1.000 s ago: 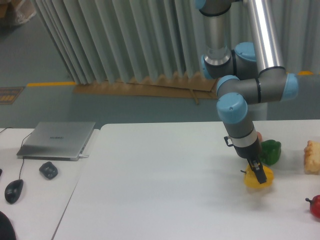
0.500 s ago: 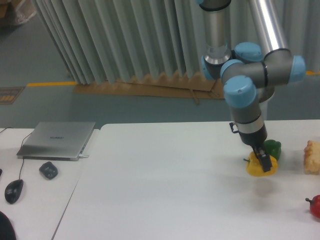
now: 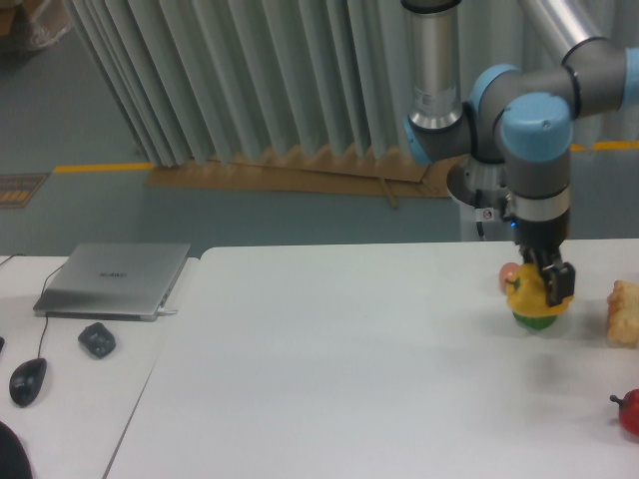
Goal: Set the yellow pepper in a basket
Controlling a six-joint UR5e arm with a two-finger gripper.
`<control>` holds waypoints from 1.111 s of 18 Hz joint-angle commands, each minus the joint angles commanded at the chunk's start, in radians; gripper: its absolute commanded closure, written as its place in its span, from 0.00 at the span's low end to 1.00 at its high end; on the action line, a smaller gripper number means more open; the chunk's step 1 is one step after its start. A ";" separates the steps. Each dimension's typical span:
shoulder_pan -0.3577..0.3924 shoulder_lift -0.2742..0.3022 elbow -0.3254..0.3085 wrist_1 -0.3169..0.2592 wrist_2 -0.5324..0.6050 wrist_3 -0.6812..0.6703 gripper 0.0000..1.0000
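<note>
My gripper (image 3: 550, 291) is shut on the yellow pepper (image 3: 529, 296) and holds it above the white table, at the right side of the camera view. The pepper hangs in front of the green pepper (image 3: 536, 320), of which only the lower edge shows. No basket shows in the view.
A small pinkish thing (image 3: 508, 274) lies just left of the held pepper. A tan bread-like piece (image 3: 624, 313) sits at the right edge, a red pepper (image 3: 629, 412) at the lower right. A laptop (image 3: 115, 278) and two mice (image 3: 97, 339) lie at the left on the white table (image 3: 329, 379).
My gripper has lifted the yellow pepper off the table and carried it up and to the right, over the green pepper. The arm has swung right.
</note>
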 joint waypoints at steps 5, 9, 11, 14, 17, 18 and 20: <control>0.084 0.015 0.000 -0.017 0.005 0.135 0.62; 0.164 0.023 -0.005 -0.018 0.009 0.279 0.62; 0.199 0.023 -0.006 -0.018 0.011 0.333 0.62; 0.256 0.023 -0.008 -0.015 0.014 0.420 0.62; 0.321 0.021 -0.012 -0.012 0.021 0.542 0.62; 0.336 0.020 -0.014 -0.011 0.020 0.565 0.62; 0.361 0.018 -0.012 -0.005 0.020 0.589 0.62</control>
